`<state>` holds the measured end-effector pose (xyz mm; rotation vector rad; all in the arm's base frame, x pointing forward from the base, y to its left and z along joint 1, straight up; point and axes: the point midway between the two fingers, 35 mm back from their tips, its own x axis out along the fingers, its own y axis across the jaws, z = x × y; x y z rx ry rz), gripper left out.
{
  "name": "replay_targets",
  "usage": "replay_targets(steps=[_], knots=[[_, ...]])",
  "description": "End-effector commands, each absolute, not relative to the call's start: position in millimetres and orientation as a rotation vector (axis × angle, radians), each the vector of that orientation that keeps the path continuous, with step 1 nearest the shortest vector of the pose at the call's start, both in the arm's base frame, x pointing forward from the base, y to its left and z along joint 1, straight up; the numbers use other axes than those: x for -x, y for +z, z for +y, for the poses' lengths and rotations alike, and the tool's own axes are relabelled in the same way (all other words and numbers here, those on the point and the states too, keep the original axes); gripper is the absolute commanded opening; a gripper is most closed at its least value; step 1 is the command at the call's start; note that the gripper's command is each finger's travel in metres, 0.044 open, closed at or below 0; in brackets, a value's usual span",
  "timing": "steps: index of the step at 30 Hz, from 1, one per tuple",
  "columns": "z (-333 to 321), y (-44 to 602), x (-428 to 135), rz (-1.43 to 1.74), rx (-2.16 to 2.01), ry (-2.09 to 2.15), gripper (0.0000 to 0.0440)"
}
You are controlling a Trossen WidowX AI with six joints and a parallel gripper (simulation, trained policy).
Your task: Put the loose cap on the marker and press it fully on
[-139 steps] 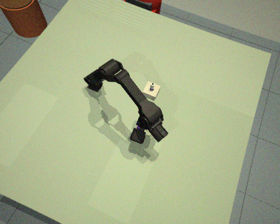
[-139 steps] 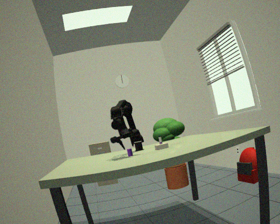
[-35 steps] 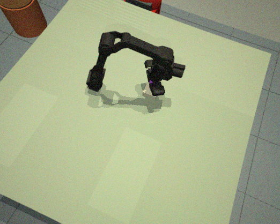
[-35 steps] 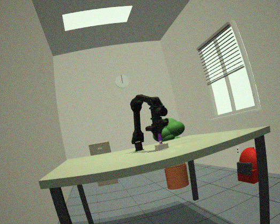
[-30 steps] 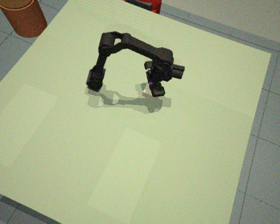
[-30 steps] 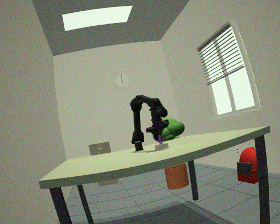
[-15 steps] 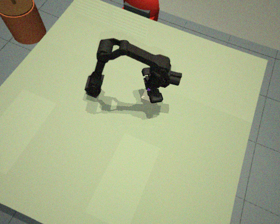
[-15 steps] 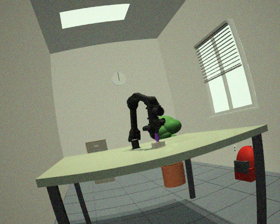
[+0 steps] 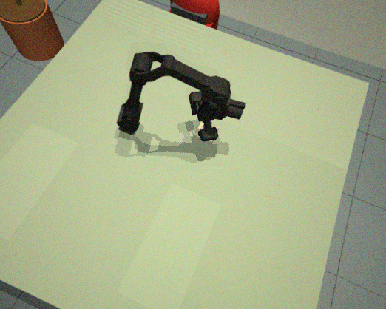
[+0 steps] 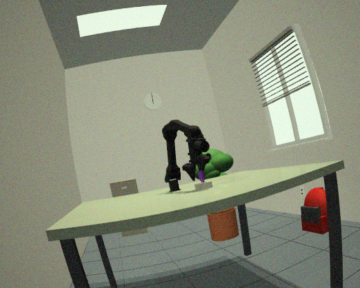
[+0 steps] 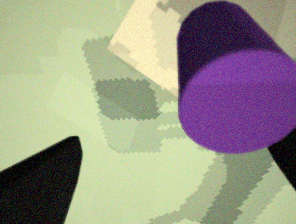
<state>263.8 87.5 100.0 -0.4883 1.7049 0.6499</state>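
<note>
The purple cap (image 10: 201, 176) (image 11: 235, 100) is upright over the holder block (image 10: 203, 187) (image 11: 142, 40), on the marker's place. The marker's tip is hidden, and I cannot tell how fully the cap is seated. In the top view the arm hides most of the cap and block. My gripper (image 9: 203, 119) (image 10: 196, 173) (image 11: 171, 135) is open around the cap's level and holds nothing. In the wrist view one finger stands well away at the left, while the other shows at the right edge, close to the cap and partly hidden behind it.
The arm's base (image 9: 129, 117) (image 10: 172, 175) stands on the pale green table (image 9: 268, 207) (image 10: 136, 207), to the left of the block. A red object (image 9: 209, 9) (image 10: 316, 207) and a green plant (image 10: 221, 161) in an orange pot are beyond the table.
</note>
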Motion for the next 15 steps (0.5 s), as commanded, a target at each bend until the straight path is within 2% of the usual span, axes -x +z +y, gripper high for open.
replay_targets(steps=[1,15], knots=[[89,103,-264,1.675,0.483,0.664,0.044],[94,137,-276,1.534,0.491,0.694,0.0436]])
